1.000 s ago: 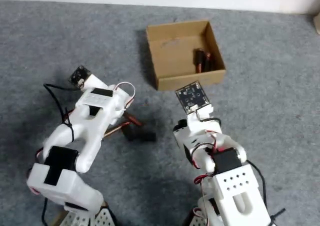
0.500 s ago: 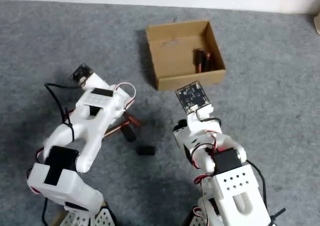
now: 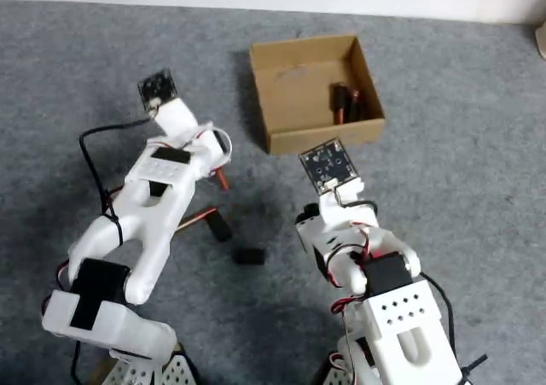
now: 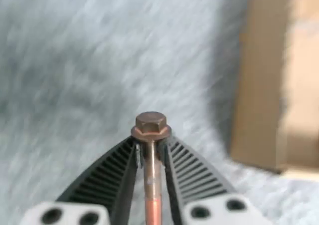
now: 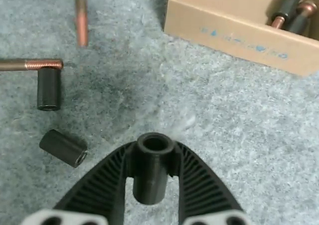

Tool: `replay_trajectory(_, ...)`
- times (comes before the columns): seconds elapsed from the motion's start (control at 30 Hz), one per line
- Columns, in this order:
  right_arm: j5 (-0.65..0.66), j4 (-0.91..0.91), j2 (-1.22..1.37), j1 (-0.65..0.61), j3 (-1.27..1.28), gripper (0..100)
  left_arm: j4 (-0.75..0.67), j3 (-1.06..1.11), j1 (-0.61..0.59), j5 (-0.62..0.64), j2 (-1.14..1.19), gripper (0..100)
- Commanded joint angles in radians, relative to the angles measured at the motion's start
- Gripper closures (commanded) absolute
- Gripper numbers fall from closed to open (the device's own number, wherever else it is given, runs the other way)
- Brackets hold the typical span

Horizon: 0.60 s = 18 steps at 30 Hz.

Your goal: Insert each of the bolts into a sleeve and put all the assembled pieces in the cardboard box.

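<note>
Task partly done. The cardboard box (image 3: 294, 95) holds what look like two assembled pieces (image 3: 345, 102). The left gripper (image 4: 151, 144) is closed around a copper bolt (image 4: 151, 126) just under its head, lifted above the grey table (image 3: 461, 180) near the box. The right gripper (image 5: 152, 155) is clamped on a black sleeve (image 5: 151, 177). A second bolt (image 5: 30, 64) lies loose between the arms, with a loose sleeve (image 5: 49, 89) just beside its threaded end and a spare sleeve (image 5: 63, 147) nearby. The held pair is not yet joined, and the second bolt is unassembled and unboxed.
</note>
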Motion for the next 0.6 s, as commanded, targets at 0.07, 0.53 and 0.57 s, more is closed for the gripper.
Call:
replay_trajectory(0.07, 0.011, -0.097, -0.005, 0.004, 0.042, 99.3, -0.054, -0.186, 0.068, -0.206, -0.096, 100)
replay_trajectory(0.53, 0.008, -0.176, -0.340, 0.002, 0.211, 99.3, 0.241, 0.130, 0.130, -0.724, -1.066, 100)
replay_trajectory(0.57, 0.006, -0.174, -0.417, 0.002, 0.240, 99.3, 0.264, 0.173, 0.130, -0.723, -1.168, 100)
